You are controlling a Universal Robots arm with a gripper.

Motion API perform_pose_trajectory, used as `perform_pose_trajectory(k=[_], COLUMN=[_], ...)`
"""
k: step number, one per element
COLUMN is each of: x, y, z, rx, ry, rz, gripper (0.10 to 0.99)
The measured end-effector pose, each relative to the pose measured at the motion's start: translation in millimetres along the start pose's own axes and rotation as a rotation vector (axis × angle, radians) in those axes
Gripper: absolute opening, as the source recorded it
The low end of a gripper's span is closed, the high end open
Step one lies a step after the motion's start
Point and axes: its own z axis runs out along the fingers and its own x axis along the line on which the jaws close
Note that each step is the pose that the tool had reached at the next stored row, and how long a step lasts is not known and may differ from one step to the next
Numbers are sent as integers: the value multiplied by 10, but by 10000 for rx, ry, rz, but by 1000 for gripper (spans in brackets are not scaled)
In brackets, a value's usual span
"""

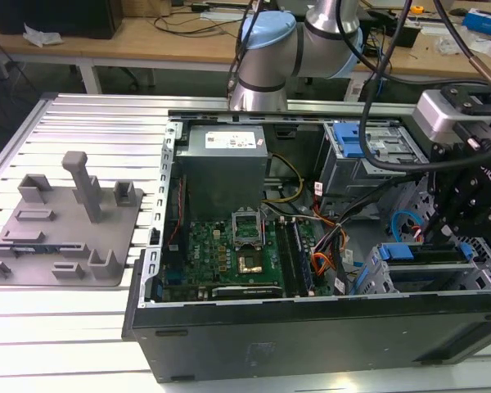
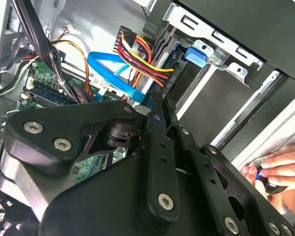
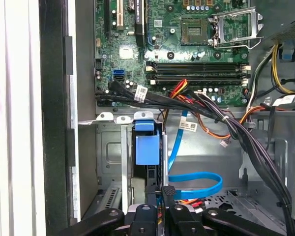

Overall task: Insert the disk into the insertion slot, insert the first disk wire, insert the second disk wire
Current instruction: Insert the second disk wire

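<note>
The disk point(image 1: 411, 252), framed by its blue carrier point(image 3: 147, 147), sits on edge inside the insertion slot point(image 1: 442, 282), a low grey metal cage point(image 3: 108, 157) at the exterior view's right. My gripper point(image 1: 435, 233) hangs over the disk's rear edge. In both wrist views its black fingers lie close together, shut point(image 3: 166, 191) on the end of the flat blue disk wire point(image 3: 199, 183), which loops away across the case floor. A red, yellow and orange disk wire point(image 2: 147, 56) runs to the disk's edge just beside the fingertips point(image 2: 156, 105).
A taller grey bay with a ridged blue tab point(image 1: 353, 137) stands behind the slot. The motherboard point(image 1: 229, 246), power supply point(image 1: 225, 147) and a thick black cable bundle point(image 3: 236, 132) crowd the case. A person's hand point(image 2: 280, 164) rests at the case edge. A grey fixture plate point(image 1: 65, 221) lies outside.
</note>
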Motion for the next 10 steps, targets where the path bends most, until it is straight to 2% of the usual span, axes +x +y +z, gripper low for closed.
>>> perform_pose_trajectory(k=[10], x=[-10], y=[-4], z=[11], rx=[-2], ry=[2], rz=[24], gripper=[161])
